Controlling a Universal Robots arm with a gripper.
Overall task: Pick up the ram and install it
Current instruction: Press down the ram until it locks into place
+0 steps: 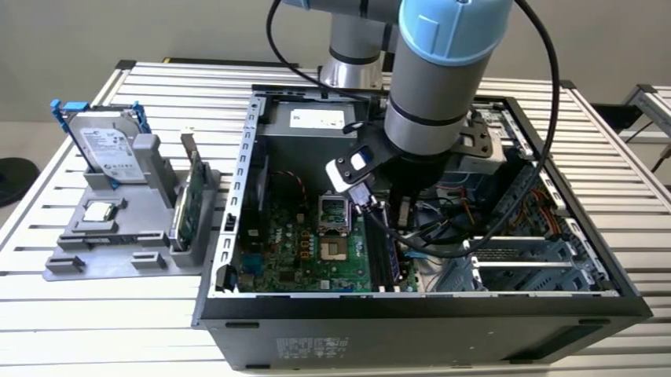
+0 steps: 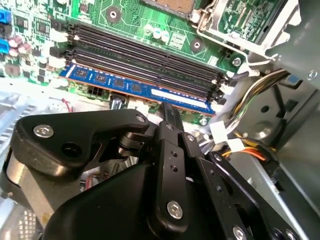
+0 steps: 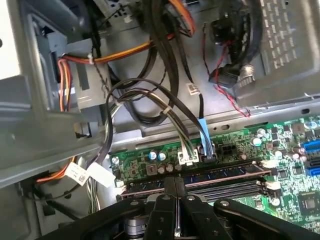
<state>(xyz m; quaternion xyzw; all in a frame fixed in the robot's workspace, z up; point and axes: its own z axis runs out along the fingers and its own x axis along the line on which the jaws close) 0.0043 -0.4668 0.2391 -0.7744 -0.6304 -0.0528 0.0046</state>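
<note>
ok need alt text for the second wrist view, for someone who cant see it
A black gripper hangs just above a blue memory stick seated in the outermost of four black slots on a green motherboard. The other three slots are empty. Bundled wires run beside the slot ends.

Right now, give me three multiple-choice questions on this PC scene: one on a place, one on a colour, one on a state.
1. Where is the green stick?
A. In the gripper
B. In the grey holder outside the case
C. On the case floor

2. What colour is the stick in the motherboard slots?
A. Red
B. Blue
C. Yellow

3. How do the gripper's fingers stand?
A. Shut
B. Wide open
C. Clamped on a cable

Answers:
1 B: it stands on edge in the holder.
2 B: its board is blue in both wrist views.
3 A: the fingers meet above the blue stick.
</note>
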